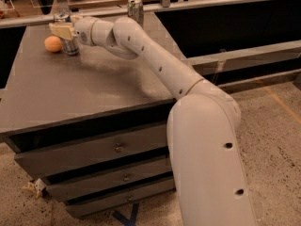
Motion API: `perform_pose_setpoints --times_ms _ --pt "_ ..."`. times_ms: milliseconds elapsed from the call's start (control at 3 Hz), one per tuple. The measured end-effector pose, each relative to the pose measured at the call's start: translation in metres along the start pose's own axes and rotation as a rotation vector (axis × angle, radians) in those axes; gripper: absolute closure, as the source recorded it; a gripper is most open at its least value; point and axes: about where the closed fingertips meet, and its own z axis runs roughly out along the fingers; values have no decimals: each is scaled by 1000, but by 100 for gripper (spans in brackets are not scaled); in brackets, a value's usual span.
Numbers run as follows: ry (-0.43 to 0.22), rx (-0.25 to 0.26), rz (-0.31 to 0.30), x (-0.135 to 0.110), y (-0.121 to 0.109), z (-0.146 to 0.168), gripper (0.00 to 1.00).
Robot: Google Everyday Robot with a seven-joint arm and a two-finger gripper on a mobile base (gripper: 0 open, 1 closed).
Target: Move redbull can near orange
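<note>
As the can [71, 46] stands on the table [94, 98] just beside the orange [53, 44], the move looks nearly done; the gripper [60, 30], jaws opening, is now releasing the can.

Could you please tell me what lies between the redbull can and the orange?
Nothing: in the camera view the orange sits right beside the redbull can, with the gripper at the can's upper part.
</note>
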Motion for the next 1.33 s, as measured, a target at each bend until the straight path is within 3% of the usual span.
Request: perform_pose_setpoints --times_ms 333,667,1000,1333 --pt "-5 -3 -11 -1 3 0 13" --pt "-3 -1 -16 -1 3 -2 0" --pt "-1 -7 -16 -5 3 -4 0" --pt "13 -4 -31 -9 -9 -27 0"
